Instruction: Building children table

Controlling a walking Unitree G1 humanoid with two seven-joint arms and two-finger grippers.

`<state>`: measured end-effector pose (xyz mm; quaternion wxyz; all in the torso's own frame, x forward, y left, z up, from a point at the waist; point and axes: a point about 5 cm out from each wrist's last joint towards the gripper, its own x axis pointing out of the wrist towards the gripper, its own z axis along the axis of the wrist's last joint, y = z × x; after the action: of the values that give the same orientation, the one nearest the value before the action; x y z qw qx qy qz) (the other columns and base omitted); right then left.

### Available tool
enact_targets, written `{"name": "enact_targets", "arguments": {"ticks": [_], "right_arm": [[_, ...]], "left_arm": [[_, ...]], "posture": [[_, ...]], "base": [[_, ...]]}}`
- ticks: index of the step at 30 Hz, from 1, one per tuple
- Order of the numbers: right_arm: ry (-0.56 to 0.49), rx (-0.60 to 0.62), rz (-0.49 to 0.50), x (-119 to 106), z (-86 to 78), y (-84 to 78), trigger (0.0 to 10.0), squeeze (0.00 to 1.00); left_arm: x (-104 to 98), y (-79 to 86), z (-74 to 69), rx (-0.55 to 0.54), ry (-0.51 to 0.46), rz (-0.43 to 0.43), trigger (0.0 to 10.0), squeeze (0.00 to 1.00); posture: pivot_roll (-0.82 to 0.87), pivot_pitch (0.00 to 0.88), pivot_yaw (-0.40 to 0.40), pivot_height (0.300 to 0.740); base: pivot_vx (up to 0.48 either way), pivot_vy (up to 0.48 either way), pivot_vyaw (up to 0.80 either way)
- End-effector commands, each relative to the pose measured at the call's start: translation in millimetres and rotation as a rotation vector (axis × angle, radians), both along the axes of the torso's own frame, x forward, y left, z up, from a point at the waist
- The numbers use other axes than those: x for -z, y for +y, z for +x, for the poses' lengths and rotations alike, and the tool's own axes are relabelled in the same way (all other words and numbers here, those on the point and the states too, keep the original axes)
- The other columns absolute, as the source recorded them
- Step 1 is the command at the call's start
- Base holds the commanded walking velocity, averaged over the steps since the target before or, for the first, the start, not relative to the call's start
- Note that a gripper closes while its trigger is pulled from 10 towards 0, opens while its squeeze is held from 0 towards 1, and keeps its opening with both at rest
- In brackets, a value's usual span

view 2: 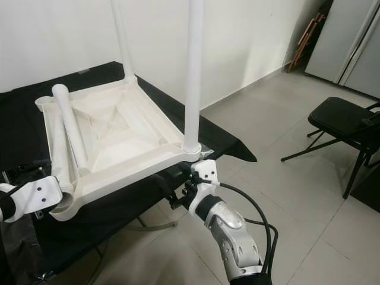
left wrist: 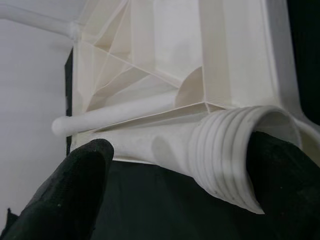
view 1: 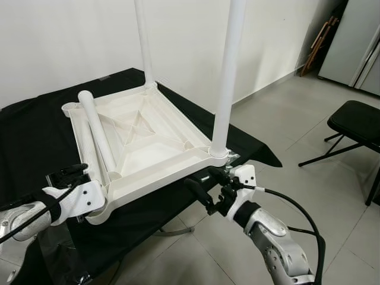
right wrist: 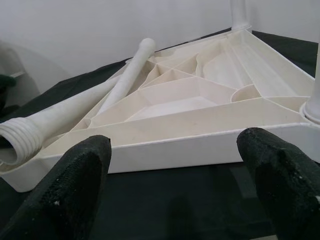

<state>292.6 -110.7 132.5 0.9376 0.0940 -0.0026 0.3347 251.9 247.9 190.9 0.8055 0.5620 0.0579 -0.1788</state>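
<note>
- While the white plastic children's tabletop (view 1: 148, 139) lies upside down on the black-draped work surface (view 1: 35, 136), its ribbed underside faces up, and its near edge sits close to the front edge of the cloth.
- Two white round table legs stand upright in corner sockets: one at the far corner (view 1: 142, 41), the other at the near right corner (view 1: 228, 77).
- Two more loose white legs lie along the tabletop's left side: one (view 1: 98, 133) rests inside the frame, slanting toward the far left corner, and the other (view 1: 86, 148) lies against the left rim.
- That second leg's threaded end (left wrist: 240, 155) shows close up in the left wrist view.
- The left gripper (view 1: 74, 178) sits at the near left corner of the tabletop, fingers spread wide, one inside the threaded end's open mouth and the other outside it; whether they touch it I cannot tell.
- The right gripper (view 1: 208, 187) hovers just in front of the near edge, below the standing near leg, fingers wide apart and holding nothing.
- A black folding chair (view 1: 356, 127) stands on the grey tiled floor (view 1: 285, 196) to the right, well apart.
</note>
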Motion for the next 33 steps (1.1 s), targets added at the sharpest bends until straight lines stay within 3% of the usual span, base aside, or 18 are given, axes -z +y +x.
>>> {"name": "enact_targets", "arguments": {"ticks": [1,13,14,15,16,33], "right_arm": [[0.008,-0.002,-0.003,0,-0.5,0.4,10.0,0.0],[0.006,0.002,-0.01,0,0.1,-0.5,10.0,0.0],[0.006,0.003,-0.009,0,0.1,-0.2,10.0,0.0],[0.006,0.003,-0.009,0,0.1,-0.2,10.0,0.0],[0.007,0.003,-0.009,0,-0.1,0.0,10.0,0.0],[0.009,0.003,-0.01,1,-1.0,1.2,10.0,0.0]], "left_arm": [[4,6.3,0.1,-0.051,-0.019,0.022,10.0,0.0],[21,4.2,1.3,-0.158,-0.078,0.056,10.0,0.0],[22,3.5,1.9,-0.17,-0.084,0.046,5.2,0.0],[22,3.5,1.9,-0.17,-0.084,0.046,5.2,0.0],[23,3.0,2.3,-0.179,-0.089,0.04,0.0,0.0],[22,7.6,7.2,-0.266,-0.144,-0.004,0.0,0.0]], "posture": [[-0.01,0.099,0.003,0.74],[-0.02,0.103,0.009,0.74],[-0.02,0.104,0.011,0.74],[-0.02,0.104,0.011,0.74],[-0.02,0.104,0.011,0.74],[-0.01,0.091,0.017,0.74]], "base": [[0.0,0.0,0.0],[0.0,0.0,0.0],[0.0,0.0,0.0],[0.0,0.0,0.0],[0.0,0.0,0.0],[0.0,0.0,0.0]]}}
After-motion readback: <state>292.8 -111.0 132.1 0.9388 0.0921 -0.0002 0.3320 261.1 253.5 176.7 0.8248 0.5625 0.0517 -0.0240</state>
